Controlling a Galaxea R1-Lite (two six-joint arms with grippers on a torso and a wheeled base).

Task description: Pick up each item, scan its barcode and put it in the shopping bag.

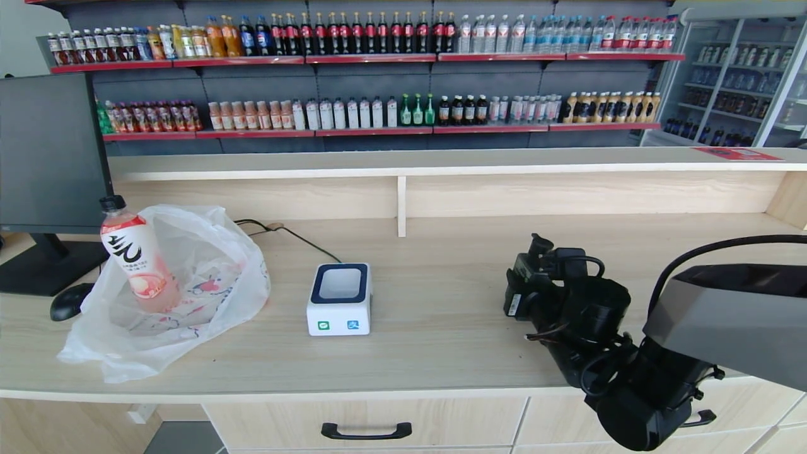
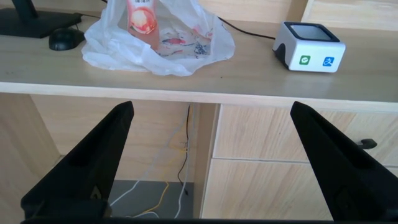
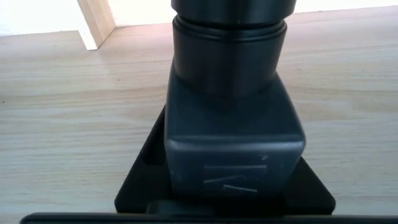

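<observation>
A drink bottle [image 1: 135,258] with a black cap and pink label stands upright inside the white plastic shopping bag [image 1: 214,284] at the counter's left. The white barcode scanner [image 1: 340,298] sits to the right of the bag, its dark window facing up. My right gripper [image 1: 534,258] hovers low over the bare counter, well right of the scanner, with a black item in it. My left gripper [image 2: 211,162] hangs open and empty below the counter's front edge, facing the drawers; above it are the bag [image 2: 186,46], the bottle [image 2: 142,15] and the scanner [image 2: 309,46].
A black monitor [image 1: 50,151] and a mouse [image 1: 69,301] stand left of the bag. A cable [image 1: 296,236] runs from the scanner to the back. A raised ledge [image 1: 441,161] with a divider [image 1: 401,205] bounds the counter's rear. Drink shelves fill the wall behind.
</observation>
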